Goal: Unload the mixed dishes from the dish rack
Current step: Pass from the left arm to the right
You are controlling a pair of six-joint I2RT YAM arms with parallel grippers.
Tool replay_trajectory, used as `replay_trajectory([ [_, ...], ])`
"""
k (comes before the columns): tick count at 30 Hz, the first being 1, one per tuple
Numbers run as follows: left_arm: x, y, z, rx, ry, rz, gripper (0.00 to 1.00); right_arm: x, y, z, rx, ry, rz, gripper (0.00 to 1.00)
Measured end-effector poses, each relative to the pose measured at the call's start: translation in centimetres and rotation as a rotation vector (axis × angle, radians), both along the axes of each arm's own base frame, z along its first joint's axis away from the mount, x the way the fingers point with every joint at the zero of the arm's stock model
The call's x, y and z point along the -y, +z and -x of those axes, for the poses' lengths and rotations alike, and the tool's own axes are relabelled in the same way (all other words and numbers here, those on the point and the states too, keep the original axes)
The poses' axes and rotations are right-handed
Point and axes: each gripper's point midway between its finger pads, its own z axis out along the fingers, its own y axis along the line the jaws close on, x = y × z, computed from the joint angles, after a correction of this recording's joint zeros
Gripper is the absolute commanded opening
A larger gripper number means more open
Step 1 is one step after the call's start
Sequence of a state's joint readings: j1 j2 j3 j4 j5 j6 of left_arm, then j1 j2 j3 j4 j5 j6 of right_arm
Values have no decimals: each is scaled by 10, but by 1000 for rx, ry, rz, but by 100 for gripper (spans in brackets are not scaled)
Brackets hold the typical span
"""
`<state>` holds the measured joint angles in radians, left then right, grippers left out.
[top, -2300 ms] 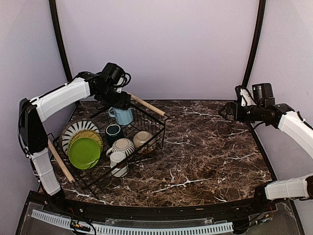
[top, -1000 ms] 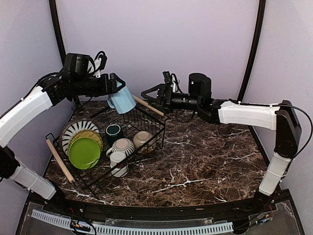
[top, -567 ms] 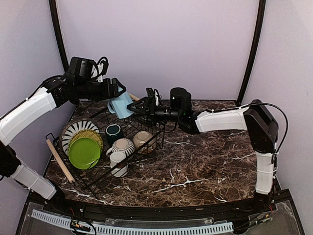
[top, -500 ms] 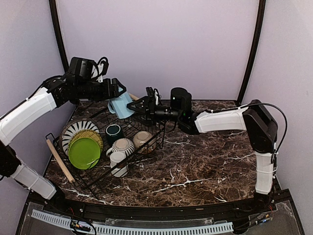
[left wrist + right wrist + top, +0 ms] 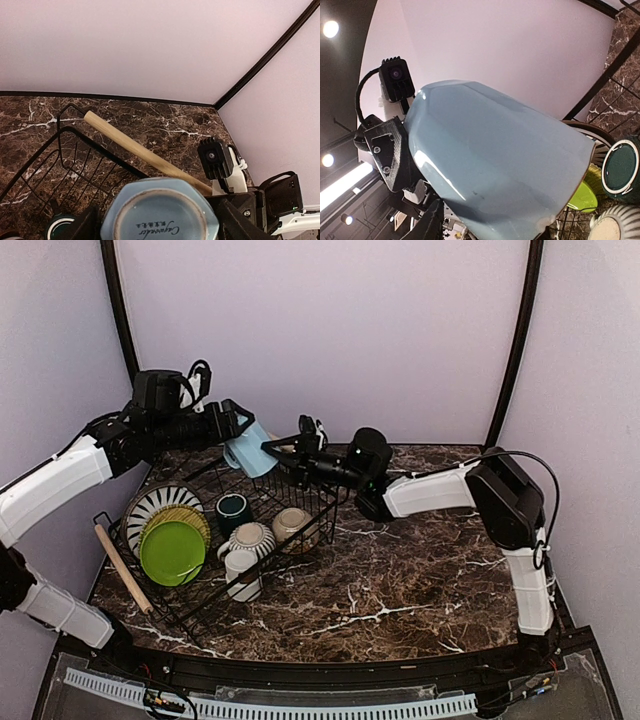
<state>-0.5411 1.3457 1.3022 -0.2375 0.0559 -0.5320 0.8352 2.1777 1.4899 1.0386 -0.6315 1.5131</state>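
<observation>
The light blue cup (image 5: 247,452) hangs tilted above the dish rack's (image 5: 312,502) far end, my left gripper (image 5: 241,438) shut on its sides. In the left wrist view its base (image 5: 160,212) faces the camera between my fingers (image 5: 239,220). My right gripper (image 5: 271,449) reaches in from the right onto the cup's mouth end. In the right wrist view the cup (image 5: 495,160) fills the frame; one finger (image 5: 426,222) lies beside it and the other is hidden. Several dishes stay in the rack: lime green plate (image 5: 172,552), dark teal mug (image 5: 233,510), striped mug (image 5: 252,538).
Also racked are a striped plate (image 5: 150,502), an olive-yellow plate (image 5: 190,516), a small white cup (image 5: 242,578) and a cream bowl (image 5: 293,525). The rack's wooden handles (image 5: 122,568) (image 5: 145,152) bound its ends. Brown marble table (image 5: 430,570) spreads to the right.
My right arm has swung left across the table to the cup, and its jaws have narrowed around the cup's end. The left gripper keeps hold, the cup raised.
</observation>
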Motion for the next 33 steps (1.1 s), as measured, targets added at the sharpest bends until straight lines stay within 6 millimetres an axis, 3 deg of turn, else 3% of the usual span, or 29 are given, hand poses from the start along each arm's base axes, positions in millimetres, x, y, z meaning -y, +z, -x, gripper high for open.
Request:
replay_trajectory([
  [4, -6, 13, 0, 50, 32, 77, 6, -2, 17, -1, 13, 16, -41, 23],
  [10, -13, 44, 6, 127, 63, 244, 7, 4, 57, 11, 98, 51, -148, 0],
  [13, -14, 46, 10, 138, 64, 303, 11, 7, 68, 17, 130, 68, -185, 0],
  [16, -14, 34, 12, 125, 49, 316, 13, 13, 76, 16, 133, 72, -193, 0],
  [22, -16, 39, 12, 151, 48, 348, 19, 17, 66, 13, 121, 68, -132, 0],
  [25, -13, 41, 14, 153, 28, 356, 43, 20, 70, 15, 125, 63, -106, 0],
  [26, -12, 41, 15, 154, 16, 357, 58, 21, 73, 16, 132, 63, -103, 0],
  [28, -8, 42, 18, 155, -9, 350, 78, 24, 78, 18, 147, 60, -103, 0],
  [30, -5, 38, 23, 148, -27, 322, 92, 30, 80, 18, 166, 53, -89, 0],
  [33, -7, 31, 30, 129, -38, 246, 98, 38, 81, 23, 203, 45, -46, 0],
])
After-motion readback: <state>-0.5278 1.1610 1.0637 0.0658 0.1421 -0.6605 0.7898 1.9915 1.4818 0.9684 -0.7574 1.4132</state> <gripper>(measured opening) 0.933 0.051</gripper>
